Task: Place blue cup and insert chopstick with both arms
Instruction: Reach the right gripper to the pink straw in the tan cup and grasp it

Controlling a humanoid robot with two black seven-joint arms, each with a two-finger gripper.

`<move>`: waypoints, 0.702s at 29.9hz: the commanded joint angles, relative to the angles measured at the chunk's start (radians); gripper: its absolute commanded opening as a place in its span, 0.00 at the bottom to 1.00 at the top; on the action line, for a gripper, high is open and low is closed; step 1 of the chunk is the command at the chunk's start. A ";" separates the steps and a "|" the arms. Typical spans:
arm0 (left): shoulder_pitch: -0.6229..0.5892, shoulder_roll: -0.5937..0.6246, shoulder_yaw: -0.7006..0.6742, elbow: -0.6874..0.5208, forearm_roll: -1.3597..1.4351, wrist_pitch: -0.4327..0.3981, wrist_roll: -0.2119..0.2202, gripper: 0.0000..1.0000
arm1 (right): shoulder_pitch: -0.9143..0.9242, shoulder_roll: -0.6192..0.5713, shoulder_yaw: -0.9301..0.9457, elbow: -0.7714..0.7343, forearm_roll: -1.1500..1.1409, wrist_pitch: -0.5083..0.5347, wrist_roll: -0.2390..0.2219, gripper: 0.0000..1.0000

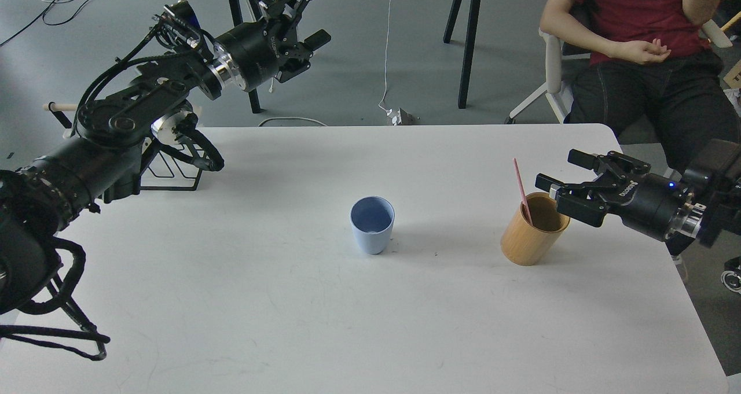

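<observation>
The pale blue cup (371, 225) stands upright and empty near the middle of the white table (289, 301). The pink chopstick (521, 190) leans in a tan wooden cylinder (534, 229) to its right. My right gripper (560, 172) is open and empty, level with the cylinder's rim and just right of it, fingers pointing left. My left gripper (315, 9) is open and empty, raised high beyond the table's far left edge, far from the cup.
A black wire rack (173, 168) with a pale wooden dowel (61, 107) stands at the table's far left, partly behind my left arm. A seated person in a red shirt (631, 6) is beyond the far right corner. Black table legs (469, 41) stand behind.
</observation>
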 commanded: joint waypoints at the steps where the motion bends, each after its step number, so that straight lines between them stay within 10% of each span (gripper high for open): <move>1: 0.006 0.000 0.000 0.000 0.000 0.000 0.000 0.98 | 0.000 0.076 -0.013 -0.068 -0.017 -0.003 0.000 0.94; 9: 0.013 0.000 0.000 0.001 -0.005 0.000 0.000 0.98 | -0.001 0.197 -0.014 -0.188 -0.049 -0.003 0.000 0.88; 21: 0.026 0.003 0.000 0.001 -0.032 0.000 0.000 0.98 | 0.002 0.254 -0.034 -0.245 -0.051 -0.004 0.000 0.41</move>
